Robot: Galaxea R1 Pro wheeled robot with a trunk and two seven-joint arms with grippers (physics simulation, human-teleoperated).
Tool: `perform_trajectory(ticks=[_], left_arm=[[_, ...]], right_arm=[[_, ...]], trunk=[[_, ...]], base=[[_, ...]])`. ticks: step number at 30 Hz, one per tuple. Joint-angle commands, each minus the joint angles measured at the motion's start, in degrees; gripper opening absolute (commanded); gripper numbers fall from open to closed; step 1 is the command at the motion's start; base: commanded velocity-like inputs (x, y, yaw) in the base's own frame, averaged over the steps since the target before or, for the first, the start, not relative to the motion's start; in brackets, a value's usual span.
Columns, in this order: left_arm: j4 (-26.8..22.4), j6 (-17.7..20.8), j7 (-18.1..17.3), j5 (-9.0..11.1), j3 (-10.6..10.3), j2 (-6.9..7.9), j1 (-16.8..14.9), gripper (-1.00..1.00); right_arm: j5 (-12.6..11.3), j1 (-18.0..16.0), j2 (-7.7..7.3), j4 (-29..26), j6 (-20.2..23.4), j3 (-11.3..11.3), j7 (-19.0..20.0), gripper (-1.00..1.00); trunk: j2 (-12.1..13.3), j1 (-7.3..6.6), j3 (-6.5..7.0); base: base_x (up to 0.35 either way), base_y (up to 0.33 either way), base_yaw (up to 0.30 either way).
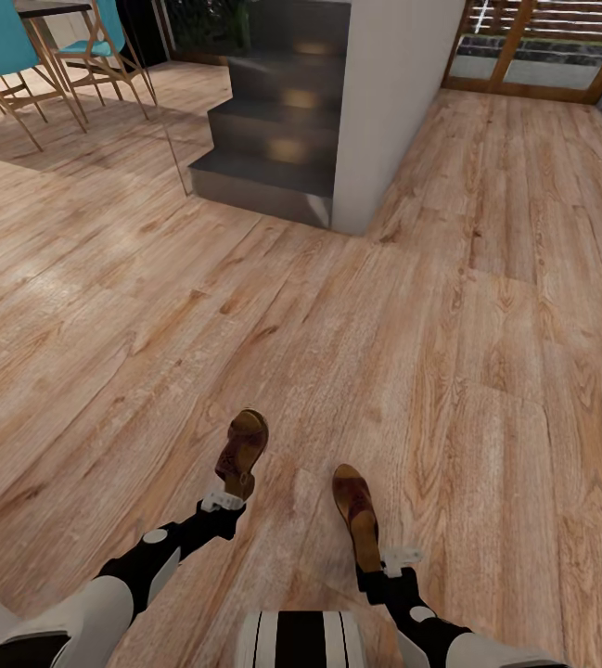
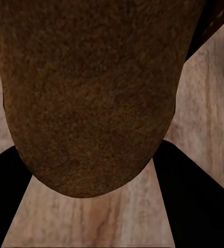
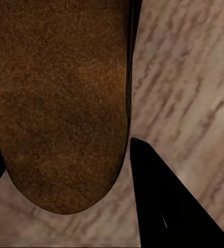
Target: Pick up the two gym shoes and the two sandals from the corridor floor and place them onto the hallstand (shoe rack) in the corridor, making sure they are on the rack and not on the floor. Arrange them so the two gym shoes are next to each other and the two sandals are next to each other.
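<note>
I am holding one sandal in each gripper, low in front of my trunk, and the floor is lying underneath rather than bearing them. My left gripper (image 1: 224, 504) is clamped on the heel end of the left sandal (image 1: 242, 452), which is sticking out ahead of the fingers with its strap side tipped up. In the left wrist view that sandal's brown leather (image 2: 91, 93) is sitting between the two dark fingers (image 2: 194, 201). My right gripper (image 1: 395, 558) is pinching the right sandal (image 1: 356, 512) the same way. In its wrist view the footbed (image 3: 60, 113) is running forward, with one dark finger (image 3: 163, 201) close beside it.

The two sandals are near each other but apart, both carried above the corridor floor (image 1: 486, 371).

To do this step well, I am judging that I should be keeping both grips firm and the arms quiet whenever the base is travelling, since each sandal is held by one end and could swing or slip.

Farther ahead are dark steps (image 1: 273, 139) against a white wall corner (image 1: 389, 111), teal chairs (image 1: 22, 56) at far left and a wood-framed glass door (image 1: 542, 46) at far right. The hallstand is somewhere I need to be turning toward, so I should be steering wide of the wall corner.
</note>
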Motion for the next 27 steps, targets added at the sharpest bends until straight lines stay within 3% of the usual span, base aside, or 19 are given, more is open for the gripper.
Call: perform_trajectory(ticks=[1, 9, 10, 18, 27], left_arm=[[0.01, 0.06, 0.00, 0.11, -0.01, 0.01, 0.33, -1.00], [0.05, 0.16, 0.00, 0.15, -0.06, 0.04, 2.98, -1.00], [0.06, 0.17, 0.00, 0.15, -0.06, 0.04, 7.30, -1.00], [0.06, 0.17, 0.00, 0.15, -0.07, 0.04, 7.55, -1.00], [0.06, 0.17, 0.00, 0.15, -0.07, 0.04, 7.58, -1.00]], right_arm=[[-0.07, 0.30, -0.33, -0.03, -0.01, 0.07, 0.00, -1.00], [-0.04, 0.80, -1.00, -0.15, -0.09, 0.09, -0.08, -1.00], [-0.04, 0.81, -1.02, -0.16, -0.09, 0.09, -0.08, -1.00], [-0.02, 0.87, -1.20, -3.49, 0.01, 0.07, -0.14, -1.00], [-0.02, 0.86, -2.39, -6.35, 0.15, 0.02, -0.18, -1.00]], trunk=[[0.00, 0.00, 0.00], [0.00, 0.00, 0.00], [0.00, 0.00, 0.00], [0.00, 0.00, 0.00], [0.00, 0.00, 0.00]], base=[[0.000, 0.000, 0.000], [0.000, 0.000, 0.000], [0.000, 0.000, 0.000], [0.000, 0.000, 0.000], [0.000, 0.000, 0.000]])
